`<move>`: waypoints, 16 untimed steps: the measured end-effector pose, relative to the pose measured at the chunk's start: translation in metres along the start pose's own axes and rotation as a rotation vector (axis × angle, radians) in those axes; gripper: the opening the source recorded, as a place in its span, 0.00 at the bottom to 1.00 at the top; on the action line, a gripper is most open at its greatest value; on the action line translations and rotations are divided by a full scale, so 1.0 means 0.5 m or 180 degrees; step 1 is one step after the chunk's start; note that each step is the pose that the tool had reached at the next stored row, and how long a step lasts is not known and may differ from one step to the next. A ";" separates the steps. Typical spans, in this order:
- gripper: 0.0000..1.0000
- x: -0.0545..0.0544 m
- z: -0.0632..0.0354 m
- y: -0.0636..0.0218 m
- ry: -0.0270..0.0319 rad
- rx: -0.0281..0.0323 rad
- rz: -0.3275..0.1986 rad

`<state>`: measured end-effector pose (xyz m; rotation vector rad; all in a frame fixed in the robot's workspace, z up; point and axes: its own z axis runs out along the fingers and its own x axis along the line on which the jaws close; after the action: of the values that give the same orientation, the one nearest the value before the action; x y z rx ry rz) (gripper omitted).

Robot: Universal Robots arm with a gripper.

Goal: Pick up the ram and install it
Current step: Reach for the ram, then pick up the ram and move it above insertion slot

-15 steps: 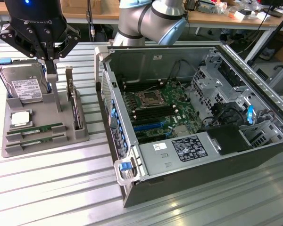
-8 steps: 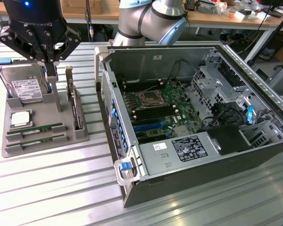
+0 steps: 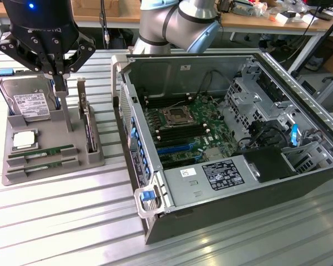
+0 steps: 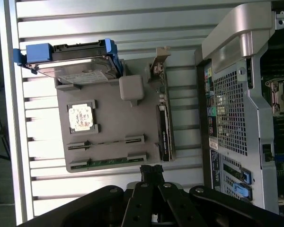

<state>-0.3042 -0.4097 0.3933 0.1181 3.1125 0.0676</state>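
— What's on the exterior view's left?
— A grey plastic tray (image 3: pixel 55 173). The long, thin green ram stick (image 3: pixel 43 162) lies edge-up in its slot, at six o'clock from the black gripper (image 3: pixel 59 83).
— And the gripper?
— Fingers pressed together, empty, hovering above the tray. Its body is cut off at twelve o'clock and hides part of a silver hard drive (image 3: pixel 28 102).
— Rightwards?
— An open grey computer case (image 3: pixel 238 216), far end cut off.

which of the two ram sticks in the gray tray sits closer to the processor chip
The inner ram stick, right beside the processor chip. The outer ram stick lies parallel to it along the gray tray's outer edge, farther from the chip.
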 end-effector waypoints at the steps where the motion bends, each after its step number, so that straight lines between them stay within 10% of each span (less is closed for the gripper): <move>1: 0.10 0.000 0.000 0.000 0.0000 0.0000 0.0000; 16: 0.10 0.000 0.000 0.000 0.0022 -0.0012 -0.0502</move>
<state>-0.3042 -0.4098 0.3933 -0.1279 3.1155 0.0707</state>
